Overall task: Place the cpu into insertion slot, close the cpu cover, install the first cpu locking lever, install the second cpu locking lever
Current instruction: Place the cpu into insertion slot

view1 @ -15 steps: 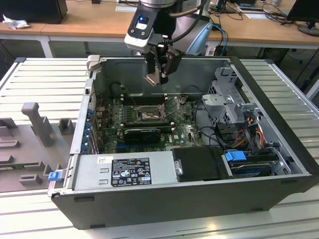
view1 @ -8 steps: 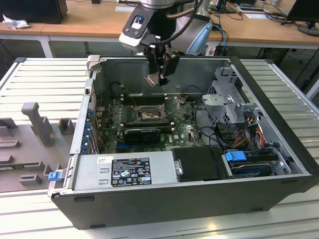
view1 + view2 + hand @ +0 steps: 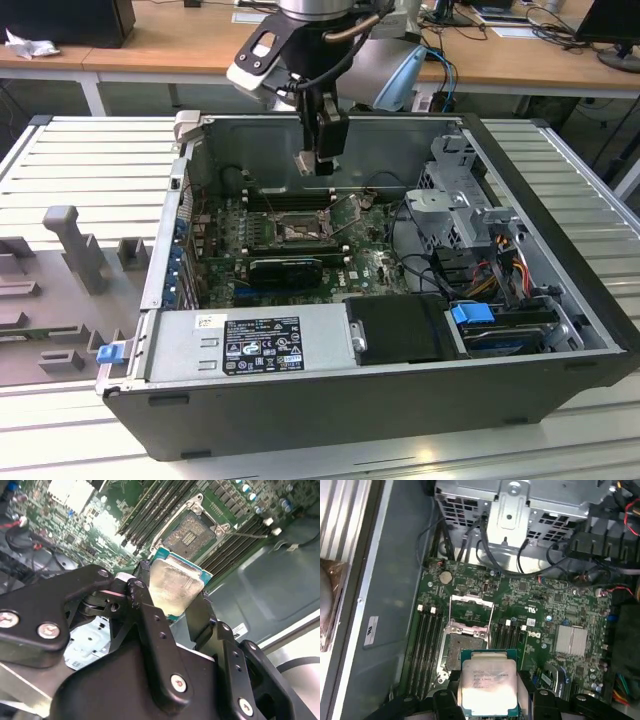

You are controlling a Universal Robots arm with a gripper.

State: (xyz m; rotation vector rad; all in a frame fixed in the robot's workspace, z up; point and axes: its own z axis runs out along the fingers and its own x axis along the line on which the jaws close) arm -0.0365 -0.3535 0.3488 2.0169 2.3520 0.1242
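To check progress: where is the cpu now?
In the first wrist view the gripper holds the cpu above the motherboard, near the open insertion slot, not in it.

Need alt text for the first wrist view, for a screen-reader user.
The gripper holds the cpu by its edges above the green motherboard, not yet in the empty insertion slot. The cpu cover is flipped open beside the slot, and black memory slots flank it.

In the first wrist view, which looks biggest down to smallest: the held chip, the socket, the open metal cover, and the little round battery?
1. The cpu, though it is nearest the camera.
2 and 3. The insertion slot and the cpu cover look alike; the cpu hides part of the slot, so no ranking.
4. The round battery.
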